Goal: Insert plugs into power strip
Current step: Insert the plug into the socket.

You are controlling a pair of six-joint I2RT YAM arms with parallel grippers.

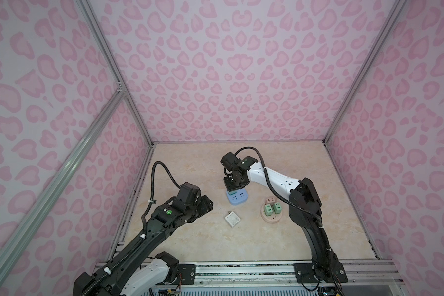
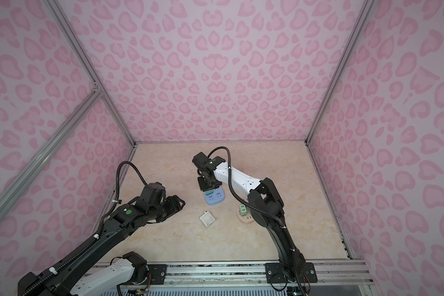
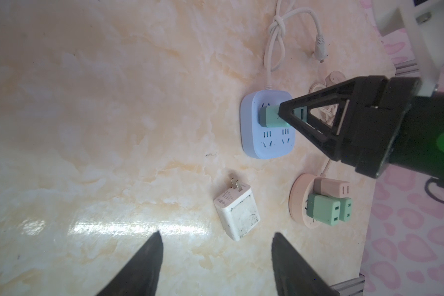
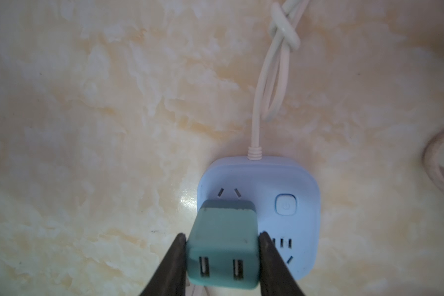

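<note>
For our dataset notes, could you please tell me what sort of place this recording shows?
Probably a robot test cell: pink patterned panels on aluminium framing enclose a marble-look tabletop, with left arm and right arm bolted to a rail.

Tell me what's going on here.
The right gripper is shut on the teal plug, holding it at a socket of the blue power strip; fully seated or not, I can't tell. The left gripper hangs open near the loose white plug. Two mint green plugs and a pink plug sit in the round pink strip.
</note>
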